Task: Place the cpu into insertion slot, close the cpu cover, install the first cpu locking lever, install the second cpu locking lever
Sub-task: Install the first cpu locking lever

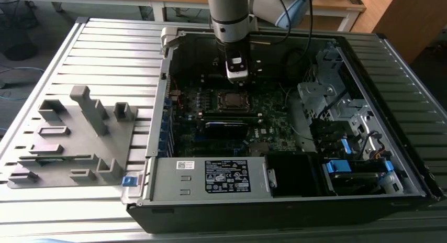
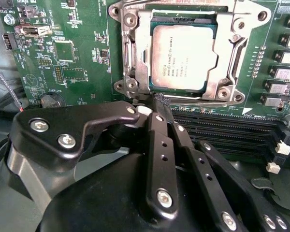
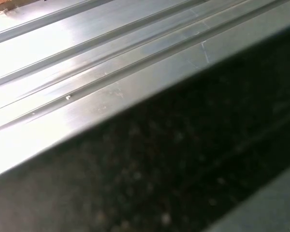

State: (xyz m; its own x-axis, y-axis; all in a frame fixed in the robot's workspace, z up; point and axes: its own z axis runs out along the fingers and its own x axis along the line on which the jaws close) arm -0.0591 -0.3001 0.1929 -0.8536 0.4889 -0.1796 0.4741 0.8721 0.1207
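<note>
**Already seated: the cpu (image 2: 182, 57) under the cpu cover (image 2: 135, 53)**

We find both on the motherboard (image 2: 72, 63) inside the open computer case (image 1: 279, 214). Our gripper (image 2: 161, 100), tips pressed together, hangs just beside the cover's edge, with memory slots (image 2: 222, 125) close by.

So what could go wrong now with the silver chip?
The black gripper sits right at the edge of the silvery metal frame cover lying over the square silver-grey cpu. If it slips, it might scrape the green motherboard or the long black slots beside it.
</note>
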